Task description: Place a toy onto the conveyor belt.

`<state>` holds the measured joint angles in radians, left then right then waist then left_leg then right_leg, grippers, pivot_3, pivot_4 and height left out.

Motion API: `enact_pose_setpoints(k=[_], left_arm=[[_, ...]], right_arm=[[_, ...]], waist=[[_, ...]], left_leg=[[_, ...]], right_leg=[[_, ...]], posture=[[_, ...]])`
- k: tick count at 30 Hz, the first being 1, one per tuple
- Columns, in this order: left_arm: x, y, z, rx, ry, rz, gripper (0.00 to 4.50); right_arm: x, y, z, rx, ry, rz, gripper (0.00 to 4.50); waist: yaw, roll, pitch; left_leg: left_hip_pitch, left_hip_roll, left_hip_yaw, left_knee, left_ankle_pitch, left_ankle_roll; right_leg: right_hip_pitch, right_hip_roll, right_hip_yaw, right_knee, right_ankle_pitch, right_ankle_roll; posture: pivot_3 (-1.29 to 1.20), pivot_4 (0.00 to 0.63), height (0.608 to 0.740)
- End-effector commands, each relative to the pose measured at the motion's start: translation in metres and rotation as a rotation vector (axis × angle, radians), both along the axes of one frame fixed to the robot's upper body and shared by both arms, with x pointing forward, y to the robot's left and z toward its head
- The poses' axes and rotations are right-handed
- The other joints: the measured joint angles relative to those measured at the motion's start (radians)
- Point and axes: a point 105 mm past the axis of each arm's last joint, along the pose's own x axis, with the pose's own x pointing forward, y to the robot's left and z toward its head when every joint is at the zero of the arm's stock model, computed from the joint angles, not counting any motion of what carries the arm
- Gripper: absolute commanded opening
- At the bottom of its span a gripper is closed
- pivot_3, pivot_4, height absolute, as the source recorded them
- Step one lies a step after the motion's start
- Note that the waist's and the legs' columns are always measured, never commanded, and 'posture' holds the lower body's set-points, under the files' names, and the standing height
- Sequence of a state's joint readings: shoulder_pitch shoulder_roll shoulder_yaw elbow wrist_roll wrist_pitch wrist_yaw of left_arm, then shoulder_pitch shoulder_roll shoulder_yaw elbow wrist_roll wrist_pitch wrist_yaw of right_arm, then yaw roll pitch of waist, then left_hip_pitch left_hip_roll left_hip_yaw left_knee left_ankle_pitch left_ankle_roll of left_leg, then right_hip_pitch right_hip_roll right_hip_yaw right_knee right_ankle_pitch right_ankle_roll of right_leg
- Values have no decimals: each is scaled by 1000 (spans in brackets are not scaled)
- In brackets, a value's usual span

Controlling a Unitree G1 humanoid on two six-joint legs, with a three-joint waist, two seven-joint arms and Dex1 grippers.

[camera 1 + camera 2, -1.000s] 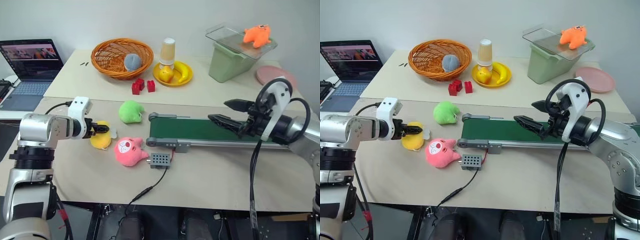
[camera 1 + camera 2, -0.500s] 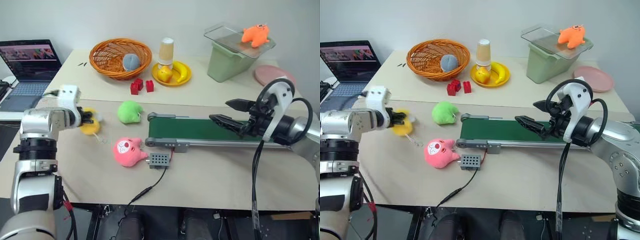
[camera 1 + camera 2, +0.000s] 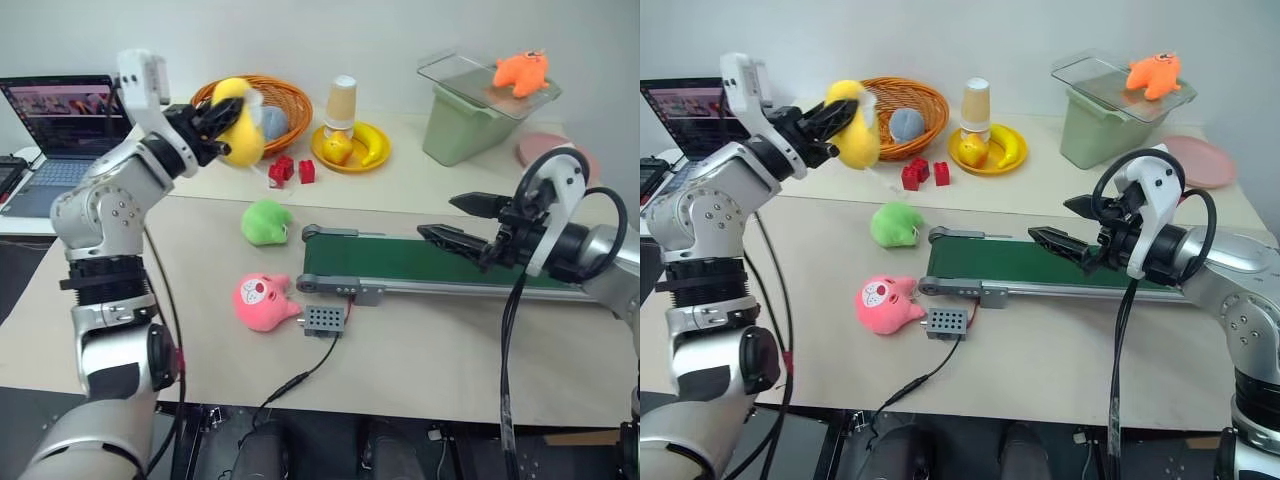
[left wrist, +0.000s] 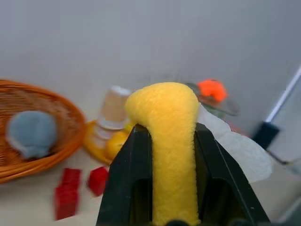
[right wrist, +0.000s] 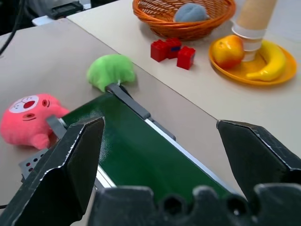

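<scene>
Now: left end effector (image 3: 212, 118) grips yellow toy (image 3: 238, 135) (aloft) | conveyor belt (image 3: 400, 262) below-right | right end effector (image 3: 448, 220) released.

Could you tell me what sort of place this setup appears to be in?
Probably a robotics lab test bench: a short dark green conveyor belt in a grey metal frame sits on a beige tabletop among props like a pink plush toy, with an open dark laptop beside it.

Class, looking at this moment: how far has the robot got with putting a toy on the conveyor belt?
Done: the left gripper is shut on the yellow toy and holds it in the air, off the table. In hand: carrying it. Left: setting it on the green conveyor belt, which has no toy on it. The right gripper hangs open above the belt.
</scene>
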<state>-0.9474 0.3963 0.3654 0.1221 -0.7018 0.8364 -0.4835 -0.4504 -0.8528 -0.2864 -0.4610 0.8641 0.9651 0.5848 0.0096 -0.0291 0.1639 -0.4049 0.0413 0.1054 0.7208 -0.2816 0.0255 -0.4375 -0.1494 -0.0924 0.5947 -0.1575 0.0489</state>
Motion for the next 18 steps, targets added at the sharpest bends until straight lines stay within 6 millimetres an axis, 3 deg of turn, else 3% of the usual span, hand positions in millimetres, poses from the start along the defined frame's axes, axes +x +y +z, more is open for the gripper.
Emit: enact_pose_setpoints(k=[1,5,10,12,18], left_arm=[[-12,-21,4,-104,3,-91,1019],[-17,-45,5,-183,18,-170,1019],[-18,-65,-1,-260,63,-203,1019],[-24,-77,-10,-251,76,-233,1019],[-28,-84,-29,-243,100,-209,1019]], right_arm=[[-6,12,3,45,15,39,4500],[-9,33,-16,130,134,70,4500],[-4,57,-18,226,186,62,4500],[0,59,-16,247,192,31,4500],[14,53,-3,287,175,-76,4500]], waist=[[-2,0,0],[-1,0,0],[1,0,0],[3,0,0],[2,0,0]], left_leg=[[1,0,0,0,0,0],[0,0,-2,0,0,0],[0,-2,-3,0,0,0],[0,-2,-4,0,0,0],[-1,-3,-5,0,0,0]], right_leg=[[1,0,0,0,0,0],[1,0,0,0,0,0],[1,0,0,0,0,0],[1,0,0,0,0,0],[1,0,0,-1,0,0]], posture=[[0,150,740],[0,150,740],[0,150,740],[0,150,740],[0,150,740]])
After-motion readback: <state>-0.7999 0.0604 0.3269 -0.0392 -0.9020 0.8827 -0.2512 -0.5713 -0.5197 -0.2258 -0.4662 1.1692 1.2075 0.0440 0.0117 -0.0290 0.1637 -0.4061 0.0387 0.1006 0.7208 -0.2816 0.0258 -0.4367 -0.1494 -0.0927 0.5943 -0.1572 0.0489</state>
